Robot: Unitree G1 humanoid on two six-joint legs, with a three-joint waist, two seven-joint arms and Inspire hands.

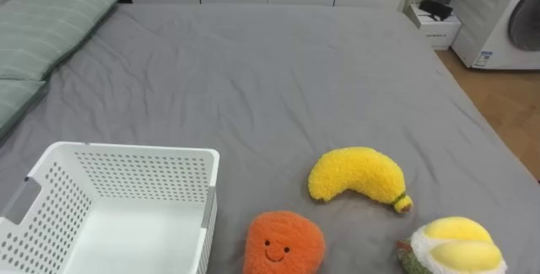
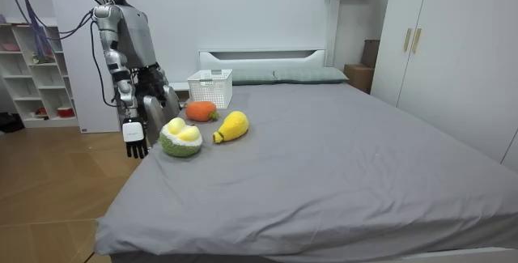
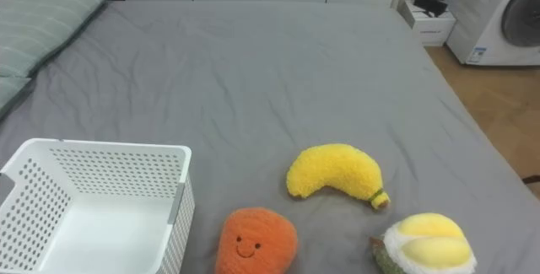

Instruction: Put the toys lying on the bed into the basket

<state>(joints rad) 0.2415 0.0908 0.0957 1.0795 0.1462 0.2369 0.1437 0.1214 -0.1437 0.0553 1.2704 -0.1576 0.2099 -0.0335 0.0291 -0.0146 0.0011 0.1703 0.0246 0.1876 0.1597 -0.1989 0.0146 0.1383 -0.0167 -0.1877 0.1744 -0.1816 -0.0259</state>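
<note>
**Q:** Orange toy, the one with the stitched smile, is taken as nearest?

**A:** Confirmed. It is logged at the near edge of the bed, between the white basket and a green-and-yellow toy. A banana toy is noted just beyond, apart from both. All three toys lie on the sheet, and nothing is seen in the basket.

**Q:** Hands?

**A:** In the room view the right hand is seen hanging beside the bed's edge, fingers straight and loose, with nothing held. The left hand is partly hidden by the body, so its state cannot be told.

**Q:** Risks to be entered?

**A:**
- The green-and-yellow toy is judged most exposed. It sits close to the near edge, so a glancing reach could roll it onto the floor.
- Plush is expected to give under a shallow grasp and slip out.
- The basket looks light. It could be shoved or tipped if a toy is dropped against its rim rather than inside.

**Q:** Writing?

**A:** None legible. A small sticker is noted on the washing machine, past the bed's far corner on the right. Its print is too small to be read.
</note>
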